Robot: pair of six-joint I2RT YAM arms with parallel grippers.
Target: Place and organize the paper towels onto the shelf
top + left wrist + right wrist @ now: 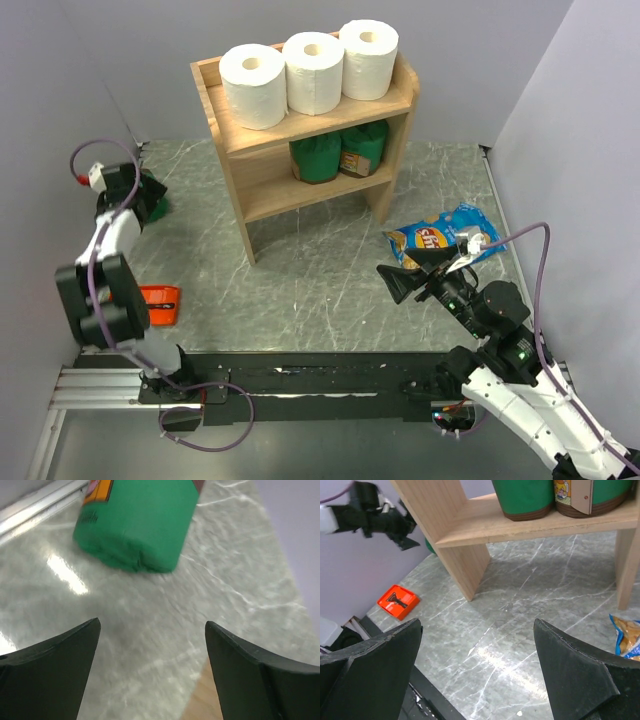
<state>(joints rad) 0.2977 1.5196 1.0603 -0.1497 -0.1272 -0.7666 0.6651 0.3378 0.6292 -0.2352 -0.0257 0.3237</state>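
Three white paper towels (252,85) (313,72) (368,58) stand upright in a row on the top tier of the light wooden shelf (232,132). My left gripper (148,197) is at the far left by the wall, well away from the shelf. In the left wrist view its jaws (152,624) are open and empty above the marble floor. A green package (135,522) lies just ahead of them. My right gripper (408,270) hovers right of centre, in front of the shelf. It is open with nothing between its fingers (477,621).
Two green packages (340,152) with brown ends (530,497) sit on the lower tier. A blue chip bag (445,237) lies right of the shelf, close to my right gripper. An orange tray (160,303) rests near the left arm. Walls close in on both sides.
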